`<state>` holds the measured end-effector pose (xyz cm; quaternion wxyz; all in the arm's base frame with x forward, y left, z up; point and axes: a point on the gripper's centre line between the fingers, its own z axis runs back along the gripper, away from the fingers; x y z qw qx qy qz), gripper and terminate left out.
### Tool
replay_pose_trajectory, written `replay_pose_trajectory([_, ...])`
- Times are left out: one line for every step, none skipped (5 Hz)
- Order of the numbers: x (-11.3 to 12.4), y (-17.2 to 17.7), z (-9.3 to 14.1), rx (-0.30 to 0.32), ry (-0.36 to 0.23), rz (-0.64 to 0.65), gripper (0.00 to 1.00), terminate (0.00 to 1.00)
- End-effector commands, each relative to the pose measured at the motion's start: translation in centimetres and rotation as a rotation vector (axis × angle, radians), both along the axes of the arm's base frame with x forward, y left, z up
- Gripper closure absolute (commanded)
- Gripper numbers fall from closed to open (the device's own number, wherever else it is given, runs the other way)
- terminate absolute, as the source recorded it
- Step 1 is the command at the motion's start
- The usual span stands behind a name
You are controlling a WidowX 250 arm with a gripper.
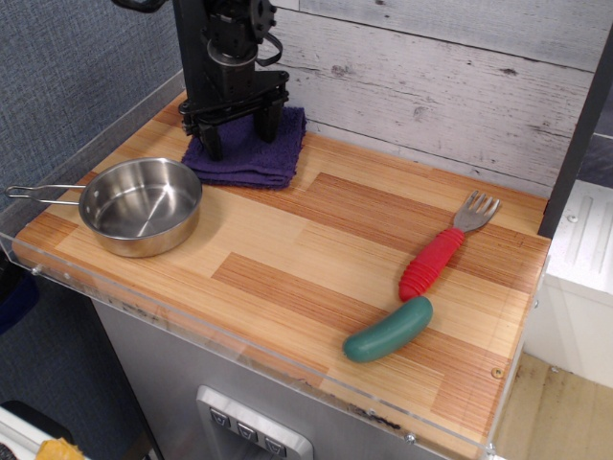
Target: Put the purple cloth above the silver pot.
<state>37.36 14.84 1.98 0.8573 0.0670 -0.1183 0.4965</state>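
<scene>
Now, the scene as read off the single cam view, line by line:

Cloth position: purple cloth (251, 153) is laid flat at the back-left of the table (316, 259), just behind the silver pot (141, 205), near the wall planks.

Cloth vs gripper: cloth is found directly under the gripper (239, 129); no sideways offset is seen, so the only direction left between them is straight up/down.

Gripper state: the two fingers are spread wide apart, approx. half the cloth's width, tips planted on the terry. No fabric is seen pinched between them; tips are pressing on it.

Cloth vs pot: cloth's front edge is seen just beside the pot's far rim, apart or barely touching – not resolved at this res. Pot's wire handle is pointed left, away from the cloth.

Cloth axis: roughly square fold, no real long axis; edges are set slightly skew to the table edge.

Task progress: cloth is still being slid over the table by the gripper; more sliding is prob. called for.

Risk: terry loops could be snagged by the fingertips and the cloth dragged up.

Count: 1 cloth, 1 pot, 1 red-handled fork (442, 250), 1 green pickle-shaped toy (388, 331), 1 gripper.
</scene>
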Motion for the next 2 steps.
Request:
replay_pose_trajectory([-1.2, -0.2, 4.8, -0.009, -0.08, 0.001, 0.0, 0.0])
replay_pose_trajectory([-1.6, -0.2, 6.9, -0.028, -0.12, 0.011, 0.0, 0.0])
